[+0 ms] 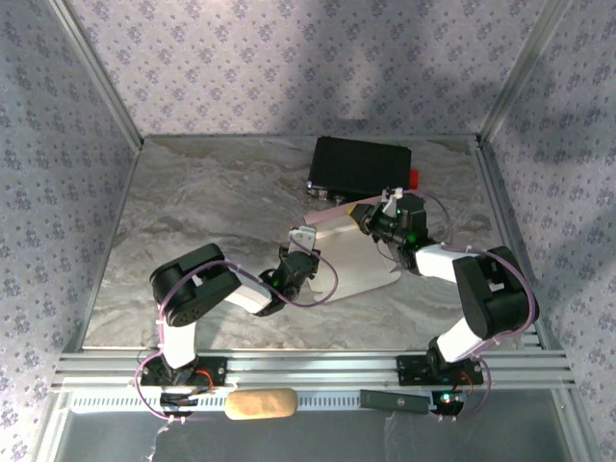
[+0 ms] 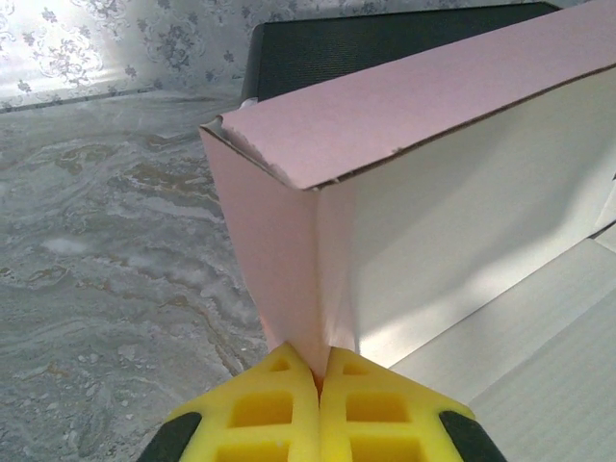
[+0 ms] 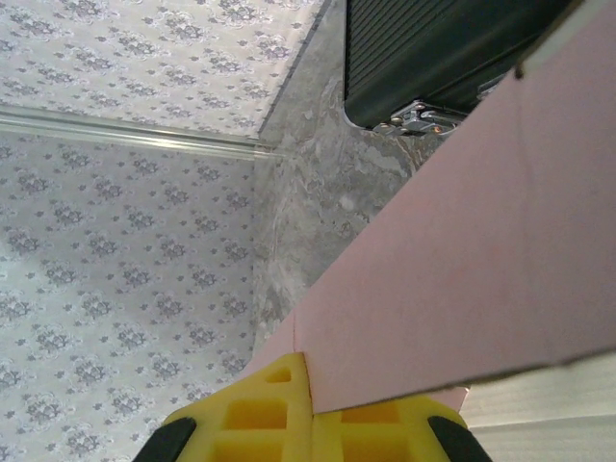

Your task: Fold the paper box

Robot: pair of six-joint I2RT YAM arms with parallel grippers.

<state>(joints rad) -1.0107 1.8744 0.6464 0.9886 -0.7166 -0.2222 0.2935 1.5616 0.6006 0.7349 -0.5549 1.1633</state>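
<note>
Paper box (image 1: 356,260) sits half-formed on the table (image 1: 192,212), right of centre, just in front of the black case (image 1: 361,166), which lies by the far edge toward the far right corner. Left gripper (image 2: 320,373) is pinched tight on the bottom of a raised pink corner fold, with the white inner face to its right. Right gripper (image 3: 310,380) is clamped on the edge of a pink panel at the box's far side. The case's metal fitting (image 3: 419,117) is close behind that panel.
</note>
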